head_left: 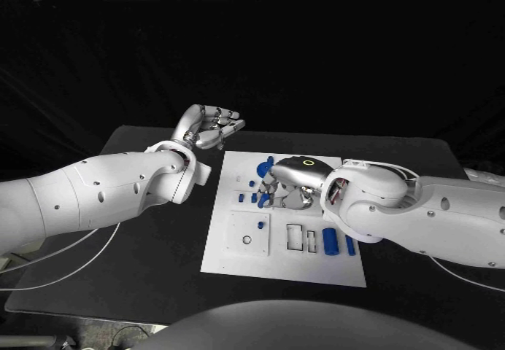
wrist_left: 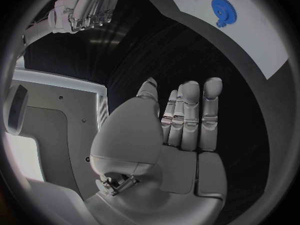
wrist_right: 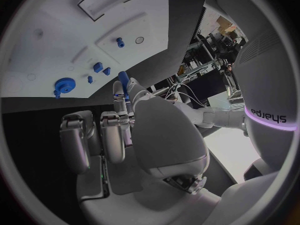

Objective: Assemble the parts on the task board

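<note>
While right hand [head_left: 282, 186] pinches one part [wrist_right: 123, 77], left hand [head_left: 211, 125] idle.

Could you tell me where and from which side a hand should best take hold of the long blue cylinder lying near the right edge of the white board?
Probably around its middle, from straight above. The blue cylinder lies flat on the board, so fingers could close across its narrow width. A thinner blue bar lies close on one side and a white slot on the other, leaving little room for a sideways approach.

Blue parts [head_left: 329, 240] lie on the white task board [head_left: 237, 259], black table [head_left: 126, 270] beneath.
</note>
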`<control>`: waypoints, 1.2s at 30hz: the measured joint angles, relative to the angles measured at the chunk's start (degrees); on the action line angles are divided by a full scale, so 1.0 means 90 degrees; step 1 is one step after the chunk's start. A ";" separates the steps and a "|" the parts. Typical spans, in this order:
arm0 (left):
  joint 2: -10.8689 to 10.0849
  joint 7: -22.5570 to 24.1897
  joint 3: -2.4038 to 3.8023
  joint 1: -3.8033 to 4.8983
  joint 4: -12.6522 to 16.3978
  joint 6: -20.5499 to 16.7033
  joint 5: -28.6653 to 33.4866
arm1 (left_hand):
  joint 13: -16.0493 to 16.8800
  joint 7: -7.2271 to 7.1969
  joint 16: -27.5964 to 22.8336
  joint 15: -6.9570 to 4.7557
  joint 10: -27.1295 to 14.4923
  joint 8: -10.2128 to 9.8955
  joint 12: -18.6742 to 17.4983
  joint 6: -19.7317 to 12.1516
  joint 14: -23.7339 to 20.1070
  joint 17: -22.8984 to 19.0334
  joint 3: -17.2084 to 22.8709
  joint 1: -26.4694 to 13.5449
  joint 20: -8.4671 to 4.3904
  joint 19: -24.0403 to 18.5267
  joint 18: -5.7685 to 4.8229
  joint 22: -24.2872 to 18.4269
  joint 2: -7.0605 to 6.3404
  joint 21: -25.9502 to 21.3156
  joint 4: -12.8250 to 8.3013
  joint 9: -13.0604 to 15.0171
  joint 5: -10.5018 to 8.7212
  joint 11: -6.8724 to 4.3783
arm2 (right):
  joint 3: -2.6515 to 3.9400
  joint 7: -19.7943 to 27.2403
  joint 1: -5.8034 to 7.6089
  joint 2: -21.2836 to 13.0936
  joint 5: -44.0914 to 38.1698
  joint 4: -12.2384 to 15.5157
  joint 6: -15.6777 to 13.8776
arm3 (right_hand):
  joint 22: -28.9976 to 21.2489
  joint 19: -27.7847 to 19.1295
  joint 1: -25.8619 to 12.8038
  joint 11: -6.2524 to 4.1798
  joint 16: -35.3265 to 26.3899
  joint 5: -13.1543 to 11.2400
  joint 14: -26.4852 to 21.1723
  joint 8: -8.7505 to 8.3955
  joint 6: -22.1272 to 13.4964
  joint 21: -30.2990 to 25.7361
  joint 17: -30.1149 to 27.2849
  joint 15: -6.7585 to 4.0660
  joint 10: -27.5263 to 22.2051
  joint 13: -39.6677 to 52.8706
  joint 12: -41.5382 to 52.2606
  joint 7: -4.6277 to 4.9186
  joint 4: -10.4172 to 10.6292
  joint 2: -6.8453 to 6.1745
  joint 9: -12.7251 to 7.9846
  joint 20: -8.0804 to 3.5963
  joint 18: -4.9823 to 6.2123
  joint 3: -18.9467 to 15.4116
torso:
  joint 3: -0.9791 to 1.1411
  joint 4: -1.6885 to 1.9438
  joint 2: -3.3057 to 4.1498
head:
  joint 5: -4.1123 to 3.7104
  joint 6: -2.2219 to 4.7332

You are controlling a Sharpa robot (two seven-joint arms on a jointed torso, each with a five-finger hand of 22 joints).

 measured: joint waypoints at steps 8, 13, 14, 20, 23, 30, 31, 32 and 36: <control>0.0039 0.0003 0.0000 -0.0015 -0.0062 0.0029 -0.0049 | 0.0000 0.0000 0.0000 0.0000 0.0000 0.0000 0.0000 0.0000 0.0000 0.0000 0.0000 0.0000 0.0000 0.0000 0.0000 0.0000 0.0000 0.0000 0.0000 0.0000 0.0000 0.0000 | 0.0000 0.0204 -0.0266 0.0304 -0.0294 -0.0129 0.0185 | -0.0001 0.0000 0.0034 0.0000 0.0000 0.0000 0.0000 0.0000 0.0003 0.0000 0.0000 0.0000 0.0000 0.0000 -0.0033 -0.0003 -0.0017 -0.0035 0.0000 0.0000 0.0000 0.0017 | -0.0002 -0.0001 -0.0026 | 0.0065 0.0000; 0.0053 0.0004 0.0000 -0.0024 -0.0074 0.0046 -0.0089 | 0.0000 0.0000 0.0000 0.0000 0.0000 0.0000 0.0000 0.0000 0.0000 0.0000 0.0000 0.0000 0.0000 0.0000 0.0000 0.0000 0.0000 0.0000 0.0000 0.0000 0.0000 0.0000 | -0.0001 0.0311 -0.0411 0.0476 -0.0387 -0.0212 0.0312 | -0.0001 0.0000 0.0034 0.0000 0.0000 0.0000 0.0000 0.0000 0.0005 0.0000 0.0000 0.0000 0.0000 0.0000 -0.0033 -0.0004 -0.0017 -0.0035 0.0000 0.0000 0.0001 0.0017 | -0.0001 -0.0004 -0.0028 | 0.0093 0.0000; 0.0055 0.0004 0.0000 -0.0026 -0.0075 0.0049 -0.0096 | 0.0000 0.0000 0.0000 0.0000 0.0000 0.0000 0.0000 0.0000 0.0000 0.0000 0.0000 0.0000 0.0000 0.0000 0.0000 0.0000 0.0000 0.0000 0.0000 0.0000 0.0000 0.0000 | -0.0001 0.0329 -0.0441 0.0502 -0.0402 -0.0226 0.0332 | -0.0001 0.0000 0.0034 0.0000 0.0000 0.0000 0.0000 0.0000 0.0005 0.0000 0.0000 0.0000 0.0000 0.0000 -0.0033 -0.0004 -0.0017 -0.0035 0.0000 0.0000 0.0000 0.0017 | -0.0001 -0.0005 -0.0028 | 0.0096 0.0000; 0.0055 0.0005 -0.0001 -0.0030 -0.0073 0.0063 -0.0146 | 0.0000 0.0000 0.0000 0.0000 0.0000 0.0000 0.0000 0.0000 0.0000 0.0001 0.0000 0.0000 0.0000 0.0000 0.0001 0.0001 0.0000 0.0000 0.0000 0.0000 0.0000 0.0000 | -0.0001 0.0410 -0.0614 0.0670 -0.0526 -0.0363 0.0401 | -0.0002 0.0000 0.0043 0.0000 0.0000 -0.0001 0.0000 0.0000 0.0006 0.0000 -0.0001 0.0000 0.0000 0.0001 -0.0033 -0.0005 -0.0018 -0.0026 0.0000 0.0001 0.0000 0.0016 | -0.0001 -0.0005 -0.0026 | 0.0099 0.0000; 0.0051 0.0005 -0.0001 -0.0032 -0.0070 0.0067 -0.0164 | 0.0000 0.0000 0.0000 0.0000 0.0000 0.0000 0.0000 0.0000 0.0000 0.0001 0.0000 0.0000 0.0000 0.0000 0.0000 0.0001 0.0000 0.0000 0.0000 0.0000 0.0000 0.0000 | -0.0001 0.0432 -0.0696 0.0742 -0.0605 -0.0427 0.0410 | -0.0002 0.0000 0.0044 0.0001 0.0000 -0.0001 0.0000 0.0000 0.0007 0.0000 -0.0001 0.0000 -0.0002 0.0001 -0.0052 -0.0006 -0.0018 -0.0025 0.0000 0.0001 0.0000 0.0016 | -0.0001 -0.0005 -0.0024 | 0.0095 0.0000; 0.0037 0.0006 -0.0001 -0.0032 -0.0058 0.0071 -0.0187 | 0.0000 0.0000 0.0000 0.0000 0.0000 0.0000 0.0000 0.0000 0.0000 0.0001 0.0000 0.0000 0.0000 0.0000 0.0000 0.0001 0.0000 0.0000 0.0000 0.0000 0.0000 0.0000 | -0.0002 0.0450 -0.0825 0.0854 -0.0803 -0.0526 0.0463 | -0.0002 0.0000 0.0069 0.0024 0.0000 -0.0006 -0.0025 0.0000 0.0007 0.0000 -0.0001 0.0024 -0.0024 0.0001 -0.0074 -0.0006 -0.0046 -0.0018 0.0000 0.0001 0.0000 0.0043 | -0.0001 -0.0004 -0.0018 | 0.0085 0.0000; 0.0035 0.0006 -0.0001 -0.0032 -0.0056 0.0071 -0.0189 | 0.0000 0.0000 0.0000 0.0000 0.0000 0.0000 0.0000 0.0000 0.0000 0.0001 0.0000 0.0000 0.0000 0.0000 0.0000 0.0001 0.0000 0.0001 0.0000 0.0000 0.0000 0.0000 | -0.0002 0.0450 -0.0834 0.0862 -0.0829 -0.0532 0.0478 | -0.0002 0.0000 0.0069 0.0024 0.0000 -0.0006 -0.0025 -0.0001 0.0007 0.0000 -0.0001 0.0024 -0.0024 0.0001 -0.0074 -0.0006 -0.0046 -0.0018 0.0000 0.0001 0.0000 0.0043 | -0.0001 -0.0003 -0.0018 | 0.0084 0.0000; 0.0033 0.0006 -0.0001 -0.0032 -0.0054 0.0072 -0.0191 | 0.0000 0.0000 0.0000 0.0000 0.0000 0.0000 0.0000 0.0000 0.0000 0.0001 0.0000 0.0000 0.0000 0.0000 0.0000 0.0001 0.0000 0.0001 0.0000 0.0000 0.0000 0.0000 | -0.0002 0.0450 -0.0841 0.0869 -0.0853 -0.0536 0.0492 | -0.0003 0.0000 0.0069 0.0024 0.0000 -0.0006 -0.0025 -0.0001 0.0007 0.0000 -0.0001 0.0024 -0.0024 0.0001 -0.0074 -0.0006 -0.0046 -0.0018 0.0000 0.0001 0.0000 0.0043 | -0.0001 -0.0003 -0.0018 | 0.0081 0.0000; 0.0024 0.0006 -0.0001 -0.0032 -0.0045 0.0072 -0.0197 | 0.0000 0.0000 0.0000 0.0000 0.0000 0.0000 0.0000 0.0000 0.0000 0.0008 -0.0036 0.0000 0.0000 0.0000 0.0000 0.0001 0.0000 -0.0022 0.0001 0.0000 0.0000 0.0000 | -0.0002 0.0449 -0.0856 0.0891 -0.0945 -0.0543 0.0540 | -0.0003 0.0000 0.0069 0.0024 0.0000 -0.0007 -0.0025 -0.0005 0.0007 0.0000 -0.0001 0.0024 -0.0024 0.0001 -0.0074 -0.0006 -0.0046 -0.0018 0.0000 0.0001 0.0000 0.0042 | -0.0001 -0.0002 -0.0017 | 0.0080 0.0000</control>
